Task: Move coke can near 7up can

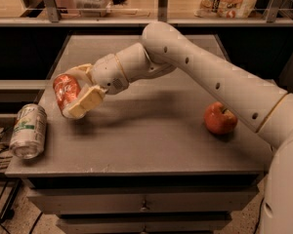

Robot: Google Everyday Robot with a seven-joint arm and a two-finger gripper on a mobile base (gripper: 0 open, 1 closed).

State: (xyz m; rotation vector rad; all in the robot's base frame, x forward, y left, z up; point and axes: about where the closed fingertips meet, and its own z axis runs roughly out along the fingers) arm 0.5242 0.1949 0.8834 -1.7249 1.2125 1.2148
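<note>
My gripper [74, 92] is starting to open around the red coke can [65, 92], which is tilted just above the grey table [151, 130], at its left side. The white-silver 7up can [27, 130] with green markings lies on its side at the table's front left edge, a short way below and left of the coke can. The two cans are apart. My white arm reaches across the table from the right.
A red-orange apple [219, 118] sits on the right part of the table, under my forearm. A shelf with bags and a clear container runs behind the table. Cables hang at the left below the table edge.
</note>
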